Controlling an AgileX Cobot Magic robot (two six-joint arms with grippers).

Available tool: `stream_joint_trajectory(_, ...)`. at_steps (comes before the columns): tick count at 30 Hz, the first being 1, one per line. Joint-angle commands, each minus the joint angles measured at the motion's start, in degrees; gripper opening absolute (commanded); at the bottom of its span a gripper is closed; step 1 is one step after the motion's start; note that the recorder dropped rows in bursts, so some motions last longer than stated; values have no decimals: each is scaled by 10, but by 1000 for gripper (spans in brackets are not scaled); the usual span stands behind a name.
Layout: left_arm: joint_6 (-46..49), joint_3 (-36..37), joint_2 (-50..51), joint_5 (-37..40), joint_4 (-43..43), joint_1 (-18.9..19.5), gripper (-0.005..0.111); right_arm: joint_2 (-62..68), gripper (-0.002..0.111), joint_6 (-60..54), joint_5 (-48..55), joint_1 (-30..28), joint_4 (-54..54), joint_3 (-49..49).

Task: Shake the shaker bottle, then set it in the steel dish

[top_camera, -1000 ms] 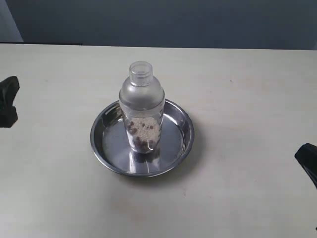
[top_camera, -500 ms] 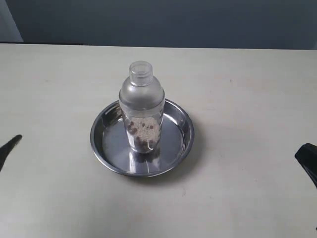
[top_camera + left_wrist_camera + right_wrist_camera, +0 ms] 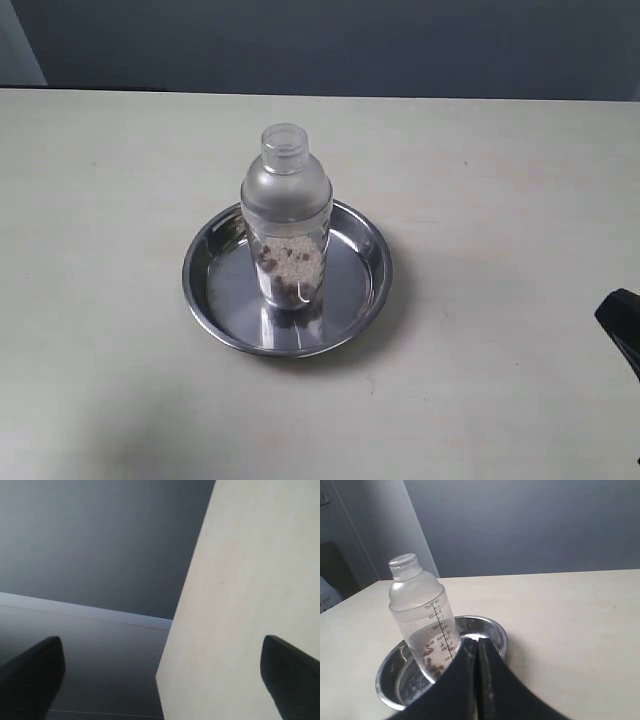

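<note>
Upright shaker bottle standing in steel dish, left tool spread apart, right tool pressed together

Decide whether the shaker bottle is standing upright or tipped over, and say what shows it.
Upright. The shaker bottle stands on its base inside the steel dish, cap on top, grains settled at its bottom.

A scale with tiny numbers is printed on the bottle. The numbers are too small to be read.
</note>
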Motion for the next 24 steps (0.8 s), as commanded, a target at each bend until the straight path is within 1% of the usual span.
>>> stream_joint_trajectory(1, -3, 3, -58, -5, 3, 3, 105, -2, -1, -2, -4, 0, 2, 1)
stream_joint_trajectory(4, -3, 3, -107, 21, 3, -1, 105, -2, -1, -2, -4, 0, 2, 1)
stream_joint_trajectory(7, -3, 3, -137, 22, 3, -15, 105, -2, -1, -2, -4, 0, 2, 1)
stream_joint_trajectory(11, 7, 3, -155, 22, 1, -30, 105, -2, -1, -2, -4, 0, 2, 1)
stream_joint_trajectory(12, -7, 3, -155, 22, -13, -30, 105, -2, -1, -2, -4, 0, 2, 1)
stream_joint_trajectory(14, -69, 3, -155, 29, -45, -30, 105, -2, -1, -2, -4, 0, 2, 1)
stream_joint_trajectory(16, -101, 3, -155, 35, -45, -30, 104, -2, -1, -2, -4, 0, 2, 1)
stream_joint_trajectory(18, -155, 3, -155, 35, -62, -30, 101, -2, -1, -2, -4, 0, 2, 1)
stream_joint_trajectory(20, -290, 3, -155, 29, -83, -30, 95, -2, -1, -2, -4, 0, 2, 1)
stream_joint_trajectory(22, -374, 3, -156, 17, -79, -30, 93, -2, -1, -2, -4, 0, 2, 1)
stream_joint_trajectory(24, -392, 3, -156, 18, -79, -30, 92, -2, -1, -2, -4, 0, 2, 1)
